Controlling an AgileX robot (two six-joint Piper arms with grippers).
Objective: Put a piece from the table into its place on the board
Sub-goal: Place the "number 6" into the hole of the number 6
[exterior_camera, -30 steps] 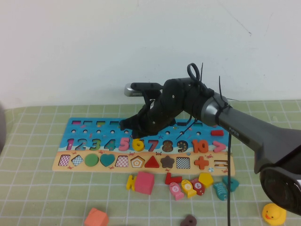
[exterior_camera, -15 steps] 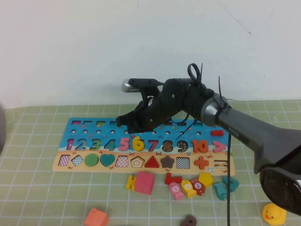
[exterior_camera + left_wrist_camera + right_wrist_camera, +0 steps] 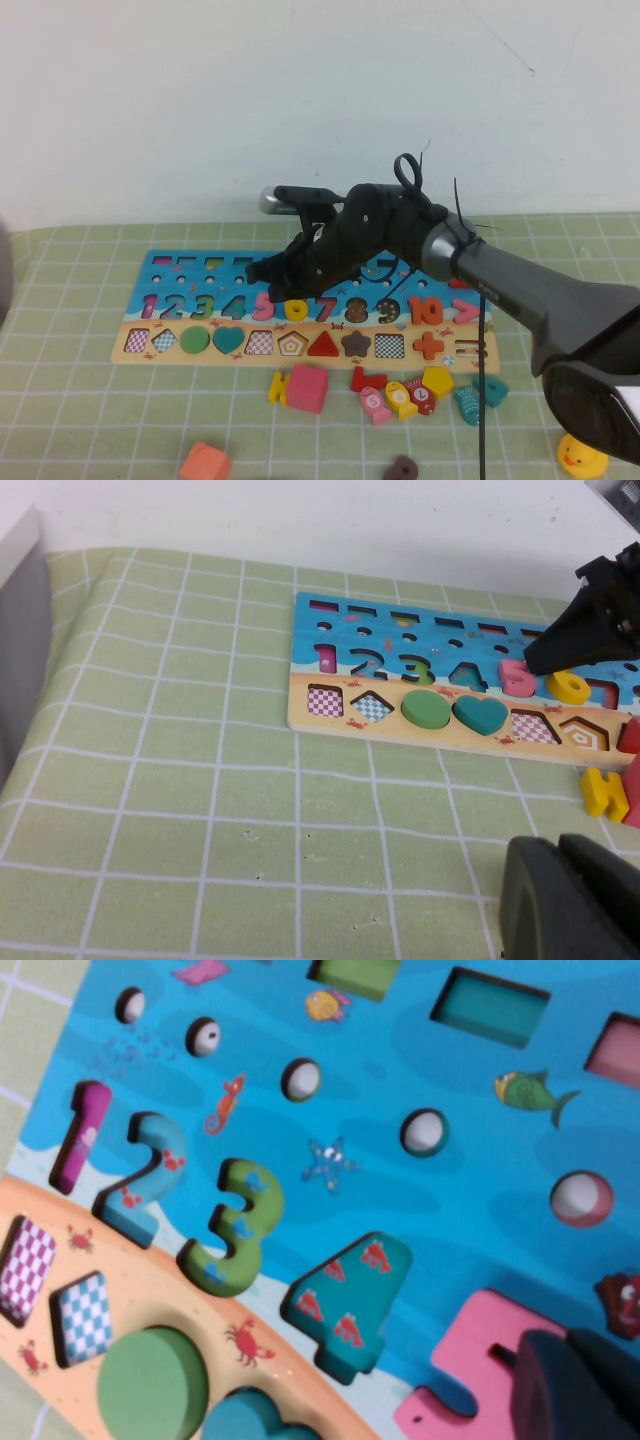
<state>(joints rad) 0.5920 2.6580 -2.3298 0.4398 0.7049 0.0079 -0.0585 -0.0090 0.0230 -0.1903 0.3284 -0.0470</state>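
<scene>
The yellow "6" (image 3: 294,309) lies flat in the numeral row of the board (image 3: 180,270), between the pink 5 and the red 7. It also shows in the left wrist view (image 3: 570,686). My right gripper (image 3: 262,272) is shut and empty, low over the board's blue part just above the pink 5 (image 3: 470,1370), up and to the left of the 6. In the right wrist view its dark fingertips (image 3: 560,1385) hang over the 5, and the 6 is out of frame. My left gripper (image 3: 572,900) is shut and empty over bare mat, in front of the board (image 3: 420,640).
Loose pieces lie in front of the board: a pink block (image 3: 308,388), a yellow H-shaped piece (image 3: 278,386), a yellow pentagon (image 3: 437,380), fish pieces (image 3: 400,398), an orange block (image 3: 205,462), a brown ring (image 3: 402,468). A rubber duck (image 3: 582,455) sits front right. A grey object (image 3: 20,660) stands at the left.
My right gripper lifted a little, then came back down, slightly left, toward the pink 5. The yellow 6 stayed in its slot. The loose pieces have not moved.
</scene>
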